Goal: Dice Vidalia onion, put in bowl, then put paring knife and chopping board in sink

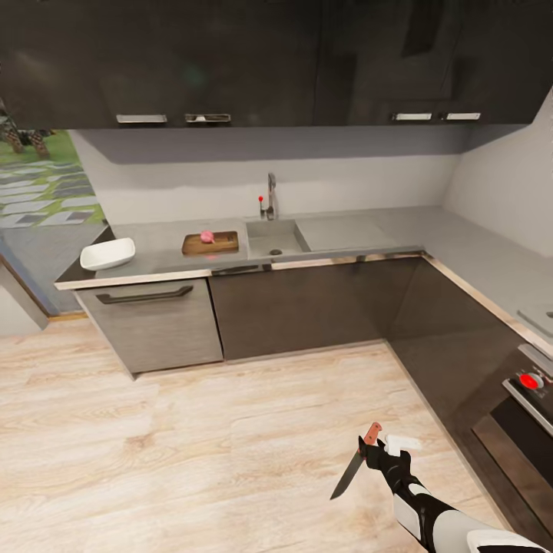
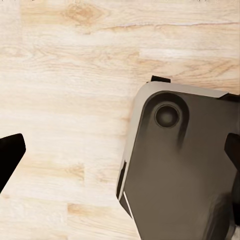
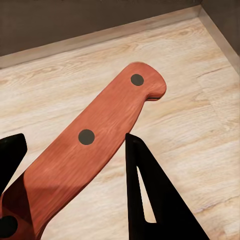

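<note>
the right pincer (image 1: 370, 453), low right of the frame, is pinching the knife (image 1: 355, 463) over the wood floor (image 1: 192, 430). the onion (image 1: 206, 236) is sitting on the board (image 1: 210, 243) between bowl (image 1: 107, 253) and sink (image 1: 276, 238) on the desk (image 1: 153, 253). left pincer (image 2: 120, 150): fingers spread.

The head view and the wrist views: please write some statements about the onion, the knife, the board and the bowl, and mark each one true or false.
1. The Vidalia onion lies on the chopping board. True.
2. The right gripper holds the paring knife. True; the right wrist view shows its red handle between the fingers.
3. The bowl stands inside the sink. False; it stands on the countertop, on the far side of the board from the sink.
4. The knife rests on the board. False; it is held above the wooden floor.
5. Diced onion fills the bowl. False; the onion looks whole.
</note>
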